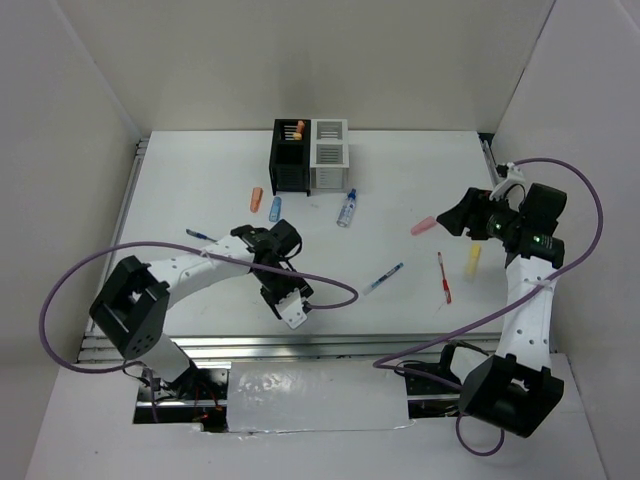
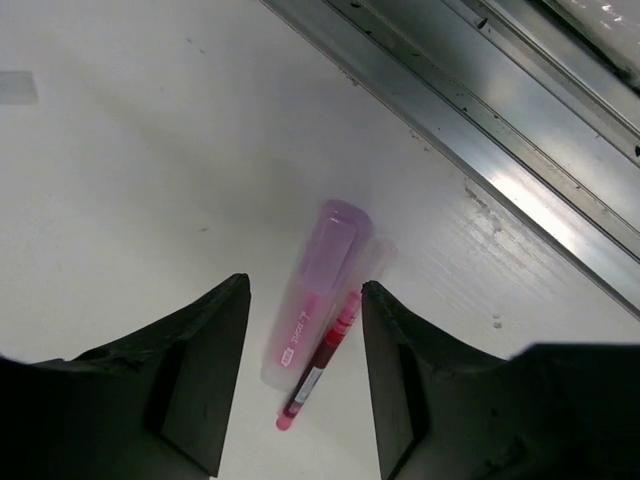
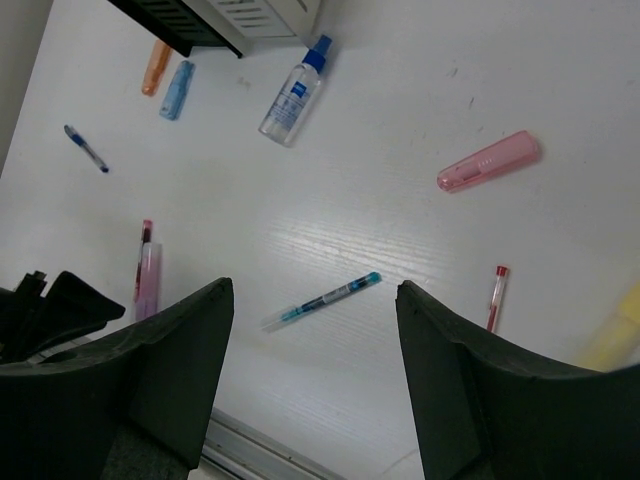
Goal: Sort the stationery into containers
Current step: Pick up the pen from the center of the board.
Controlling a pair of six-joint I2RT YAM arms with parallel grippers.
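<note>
Left gripper [image 2: 305, 284] hangs half open astride a pale purple translucent marker [image 2: 312, 305] and thin red pen [image 2: 322, 365] lying on the white desk [image 2: 120, 200], gripping neither; right gripper [image 3: 315, 288] gapes empty; black-and-white slatted boxes [image 1: 310, 158] stand far back

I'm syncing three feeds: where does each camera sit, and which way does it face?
Top external: above and behind the arms, looking down on the table and containers; both show whole.
Left wrist: on that wrist, looking down through the open left pincer at a purple marker and red pen.
Right wrist: on that wrist, looking across the table past the open right pincer.
Shared: both wrists see that marker and pen.
</note>
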